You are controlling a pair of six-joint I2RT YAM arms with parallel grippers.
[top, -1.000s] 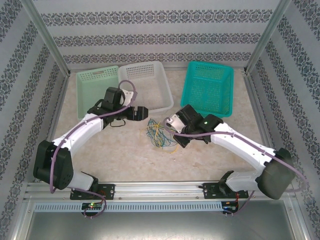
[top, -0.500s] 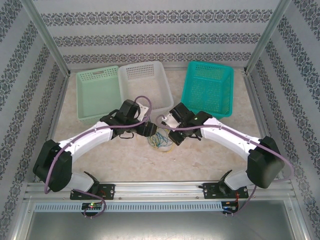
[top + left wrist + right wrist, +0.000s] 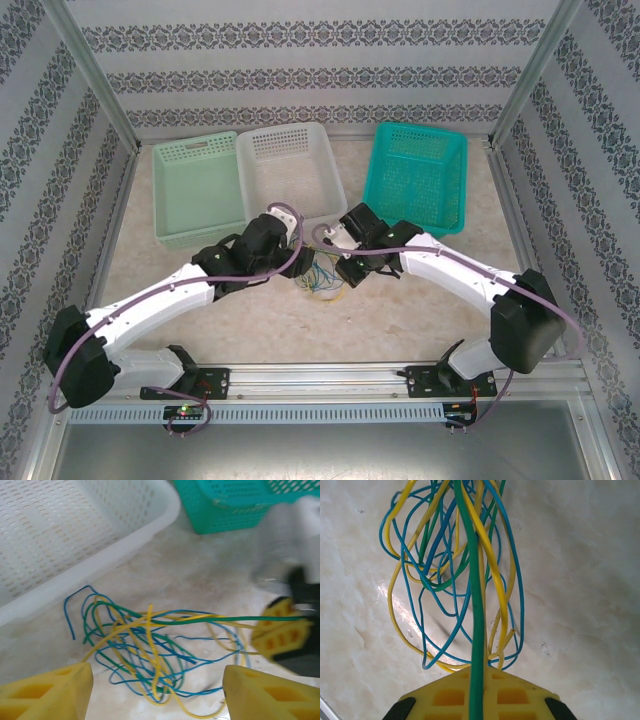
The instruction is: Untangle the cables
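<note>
The cables (image 3: 322,279) lie as one tangle of thin yellow, blue and green strands on the marble tabletop, between my two grippers. In the left wrist view the tangle (image 3: 150,650) spreads between and beyond my left gripper's (image 3: 157,695) yellow fingers (image 3: 50,692), which stand wide apart with nothing pinched. My left gripper (image 3: 300,264) hovers at the tangle's left edge. My right gripper (image 3: 477,690) is shut on a green cable (image 3: 476,605), which runs taut from its pads into the tangle. That same right gripper (image 3: 280,637) holds the green strand at the right of the left wrist view.
Three baskets stand along the back: light green (image 3: 195,185), white (image 3: 290,175) and teal (image 3: 415,175). The white basket's rim (image 3: 75,575) lies just behind the tangle, and the teal one (image 3: 235,505) is further back right. Bare marble lies in front of the cables.
Both arms have closed in on the tangle. The left gripper swung right and forward to its left edge, and the right gripper came down a little at the cables.
</note>
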